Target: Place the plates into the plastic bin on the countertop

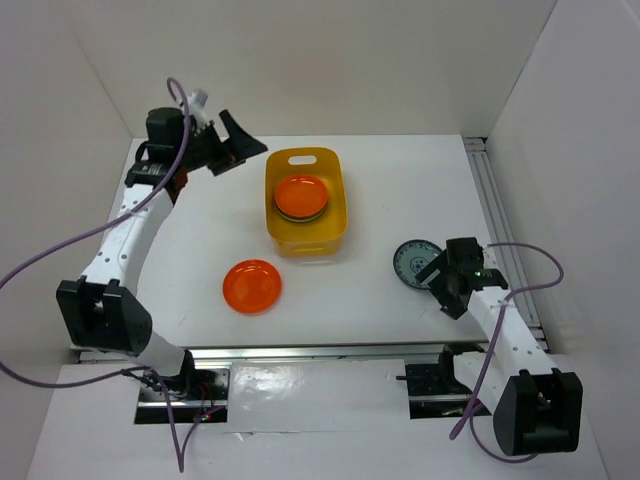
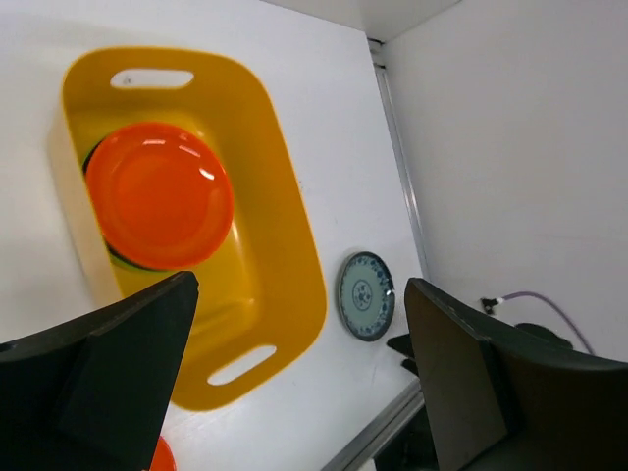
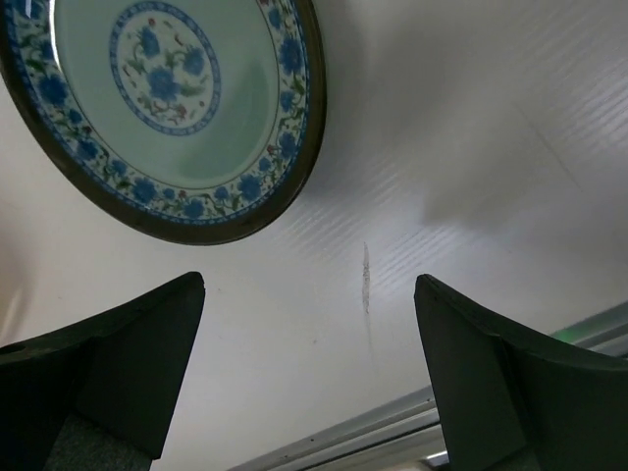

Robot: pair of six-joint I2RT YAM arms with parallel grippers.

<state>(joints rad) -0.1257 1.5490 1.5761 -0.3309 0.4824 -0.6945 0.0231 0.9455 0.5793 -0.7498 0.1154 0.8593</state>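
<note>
overhead view: the left gripper hangs raised beside the far left corner of the yellow plastic bin, jaws wide and empty. an orange plate tops the stack inside the bin. a second orange plate lies on the countertop off the bin's near left corner. a blue-and-white patterned plate lies to the bin's right, just ahead of the right gripper.

left wrist view: you look down between the spread fingers onto the bin. the orange plate sits toward one end, with a darker plate's edge showing beneath it. stacking this way likely leaves room for the plates yet to come.

right wrist view: the right gripper's jaws stand wide apart, low over the countertop and holding nothing. the patterned plate lies flat just beyond the fingertips, not touched. the low, level pose suggests you are lining up to catch its rim, probably the next pick.
</note>
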